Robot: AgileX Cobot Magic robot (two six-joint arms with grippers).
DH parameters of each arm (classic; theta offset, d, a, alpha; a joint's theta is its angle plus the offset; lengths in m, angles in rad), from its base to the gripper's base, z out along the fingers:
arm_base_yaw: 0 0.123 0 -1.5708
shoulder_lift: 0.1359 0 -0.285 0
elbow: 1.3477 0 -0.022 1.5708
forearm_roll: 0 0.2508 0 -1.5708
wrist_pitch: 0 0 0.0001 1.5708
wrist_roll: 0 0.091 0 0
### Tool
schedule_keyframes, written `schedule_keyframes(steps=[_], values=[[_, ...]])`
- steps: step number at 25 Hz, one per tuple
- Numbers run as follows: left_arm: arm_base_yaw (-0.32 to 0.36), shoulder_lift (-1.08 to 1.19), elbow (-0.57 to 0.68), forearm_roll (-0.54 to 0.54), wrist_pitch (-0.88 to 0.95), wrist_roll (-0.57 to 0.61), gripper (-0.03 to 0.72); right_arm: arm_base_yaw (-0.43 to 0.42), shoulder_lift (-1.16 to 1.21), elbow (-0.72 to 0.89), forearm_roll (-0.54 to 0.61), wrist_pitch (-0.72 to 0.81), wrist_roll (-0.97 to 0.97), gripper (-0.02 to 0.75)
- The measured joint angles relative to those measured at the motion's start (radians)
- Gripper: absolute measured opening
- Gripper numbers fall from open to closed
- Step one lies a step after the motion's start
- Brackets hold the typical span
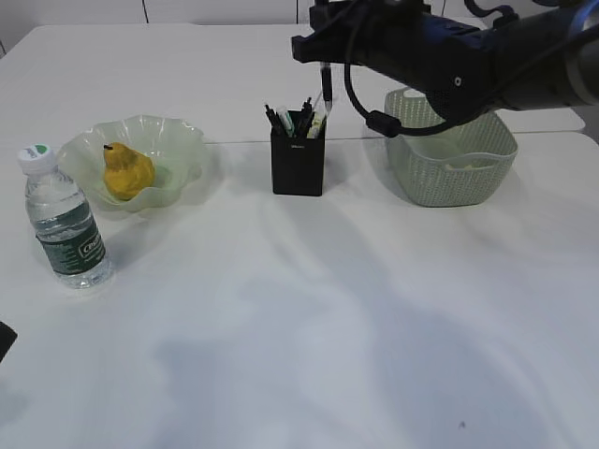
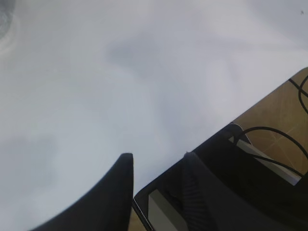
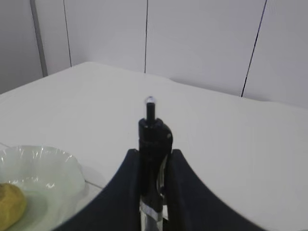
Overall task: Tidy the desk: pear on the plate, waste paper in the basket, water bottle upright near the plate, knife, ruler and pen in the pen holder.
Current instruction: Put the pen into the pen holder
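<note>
Right claw (image 3: 155,192) clamped on black pen (image 3: 152,144), held upright just above black pen holder (image 1: 298,165), woven basket (image 1: 449,154) directly beneath its arm. Farther off on the counter (image 1: 309,318): pear (image 1: 126,172) in green plate (image 1: 178,140), water bottle (image 1: 64,221) upright just beside the plate. Left claw (image 2: 156,187) apart, holding nothing, over bare counter edge.
</note>
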State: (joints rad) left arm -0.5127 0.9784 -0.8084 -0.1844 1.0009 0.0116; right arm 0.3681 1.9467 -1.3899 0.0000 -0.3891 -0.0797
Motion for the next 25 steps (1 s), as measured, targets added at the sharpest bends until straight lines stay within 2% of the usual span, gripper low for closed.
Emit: schedule_keyframes(steps=[5,12,25], values=[[0.000,0.000,0.000,0.002,-0.008,0.000,0.239,-0.004,0.009,0.000,0.000,-0.051,0.000,0.110],[0.000,0.000,0.000,0.002,-0.029,0.000,0.239,-0.005,0.099,0.000,0.020,-0.199,0.016,0.110],[0.000,0.000,0.000,0.002,-0.050,0.000,0.239,-0.005,0.190,0.000,0.020,-0.337,0.020,0.110]])
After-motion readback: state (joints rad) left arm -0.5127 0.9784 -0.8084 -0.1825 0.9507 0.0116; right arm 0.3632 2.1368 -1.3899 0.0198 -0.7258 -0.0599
